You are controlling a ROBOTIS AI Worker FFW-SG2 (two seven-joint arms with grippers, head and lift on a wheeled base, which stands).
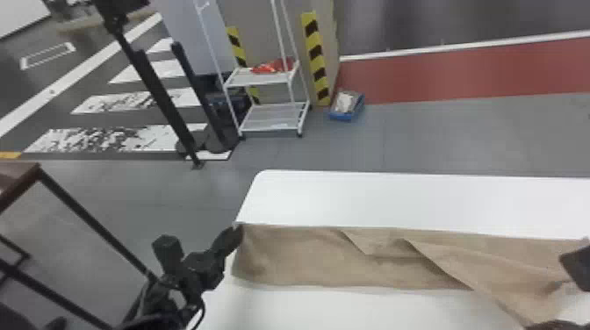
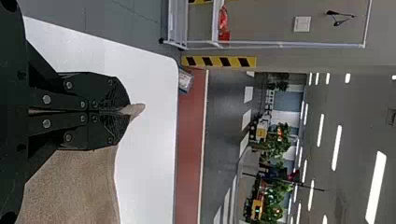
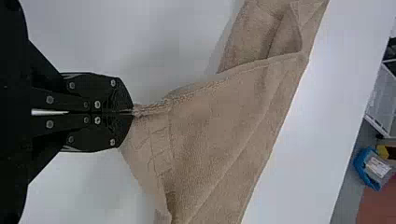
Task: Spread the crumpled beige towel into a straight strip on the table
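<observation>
- Head view: the beige towel (image 1: 316,259) lies lengthwise across the white table (image 1: 395,197), its left end up against the table's left edge, which probably leaves the rest of the surface for its length.
- Head view: the left gripper (image 1: 239,230) is at the towel's far left corner, a sensible place for an anchor, since a pull from the opposite end would then tighten the cloth instead of dragging it along.
- Head view: the left part is nearly flat and strip-like; toward the right, a diagonal fold (image 1: 439,262) crosses it and some cloth slants toward the robot, so the trouble left to cure seems to sit on that side.
- Left wrist view: the fingers are clenched on the towel, with a small tip of its corner poking out beyond them; so slight a bite likely keeps the hem from bunching.
- Right wrist view: the right gripper (image 3: 132,112) is closed on the towel's hem, and the cloth fans out from that pinch in creases. Holding by the edge probably lets this arm swing the slanted part back into line and draw it taut; letting go early could leave the twist in place.
</observation>
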